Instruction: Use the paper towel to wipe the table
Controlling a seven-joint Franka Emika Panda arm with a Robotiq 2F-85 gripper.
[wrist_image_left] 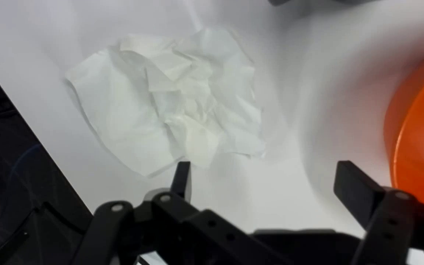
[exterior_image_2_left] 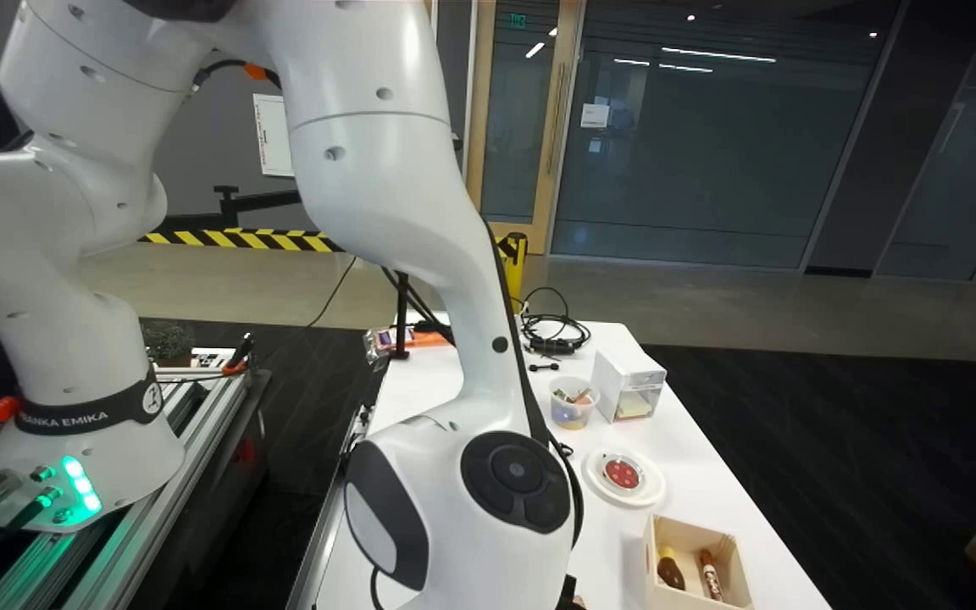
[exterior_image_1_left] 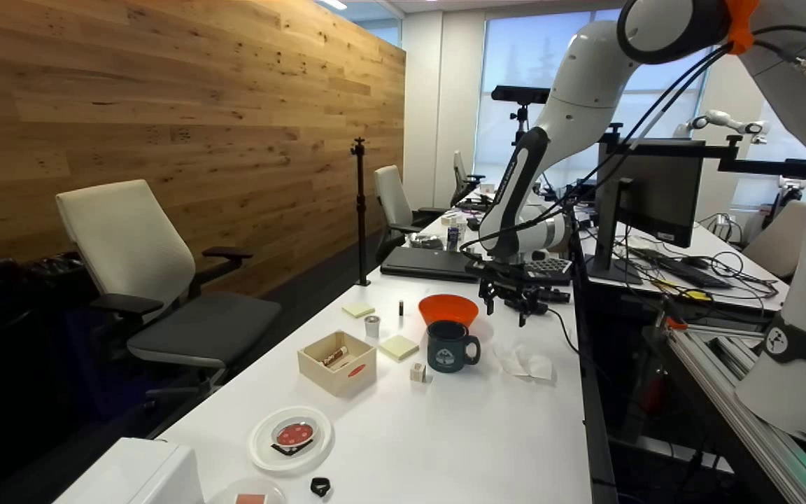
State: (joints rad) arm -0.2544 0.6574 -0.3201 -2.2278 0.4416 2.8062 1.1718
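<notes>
- Beside the round, glossy, plastic-looking orange bowl [exterior_image_1_left: 448, 309], on its robot side, the thin, crumpled white paper towel [wrist_image_left: 175, 99] lies spread on the long, narrow, smooth white bench [exterior_image_1_left: 487, 434], bare surface showing between towel and bowl.
- Near the bowl, on that same side, I have the black, two-fingered, metal-looking pincer [wrist_image_left: 262, 178] hanging above the bench, its fingers spread wide with nothing between them.
- Ahead of the fingertips in the wrist view is the towel; one tip looks near its edge, and I judge that they do not touch.
- Done, as I read it: the pincer is in position to go for the towel. The towel is not yet picked up, so I put us near the start.
- Left for me: centre over the folds, lower, grip, then wipe. Whether any of the bench is already wiped I cannot tell.
- Just beside the bowl stands the dark, cylindrical, handled mug [exterior_image_1_left: 446, 348]; I would keep wiping strokes clear of both.
- The bulky white robot arm [exterior_image_2_left: 395, 195] covers much of the bench in an exterior view, and I find no towel there.
</notes>
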